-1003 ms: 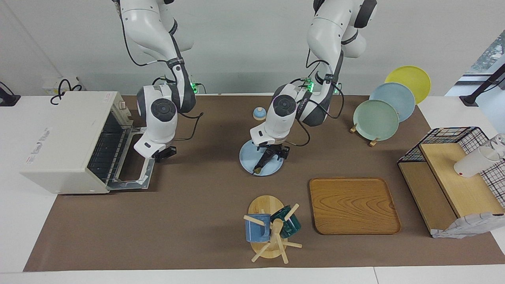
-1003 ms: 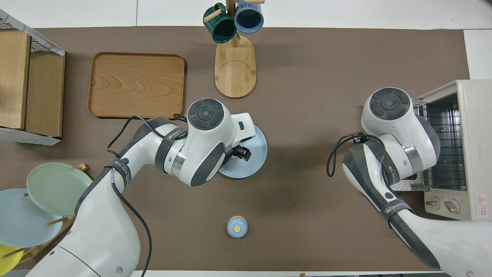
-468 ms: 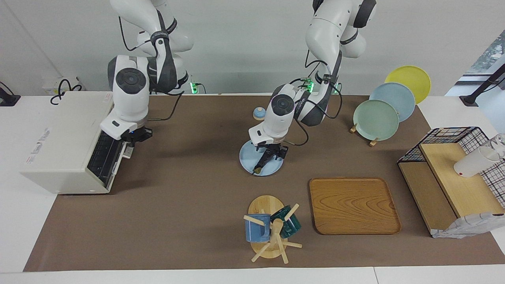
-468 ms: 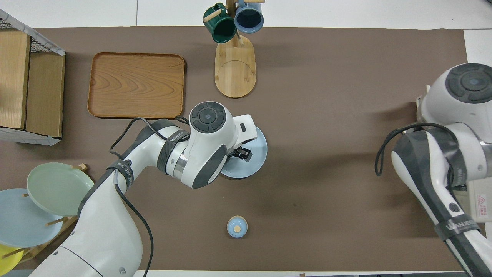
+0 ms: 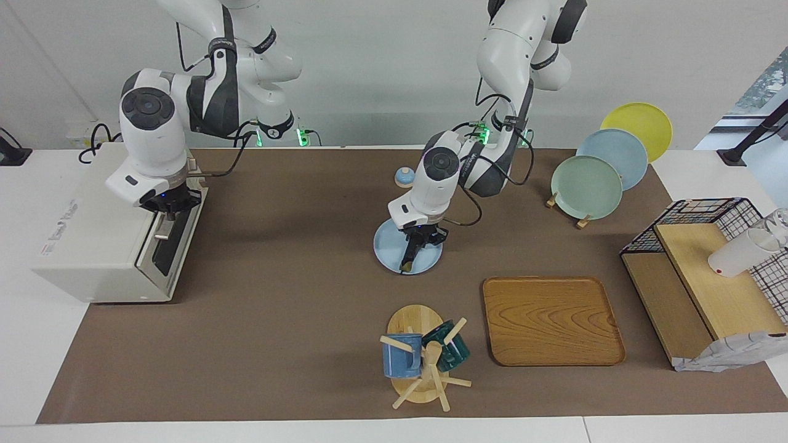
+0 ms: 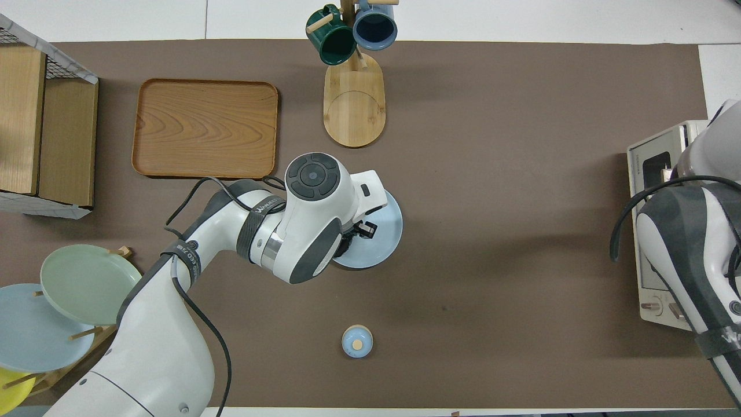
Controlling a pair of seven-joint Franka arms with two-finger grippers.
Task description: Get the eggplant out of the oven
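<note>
The eggplant (image 5: 408, 258) lies outside the oven (image 5: 92, 221), on a light blue plate (image 5: 385, 243) at the middle of the facing view. Its long axis runs from just under the left gripper (image 5: 417, 243) down and slightly leftward in the frame, ending near the plate's lower rim. The upper end is clamped between the fingers of the left gripper, which is set directly above it, and the eggplant lies on the plate between the jaws. In the overhead view it is hidden under the left arm's wrist. The left arm is by far the nearer one. The right gripper (image 5: 169, 208) is pressed, fingers together and empty, against the top of the oven door at the left side of the frame.

A second ago the left jaws were spread around the eggplant; now they are closed on it, and it is seen at a steeper angle. The oven door, then folded flat with the rack exposed, has been swung up by the right arm and is now shut.
</note>
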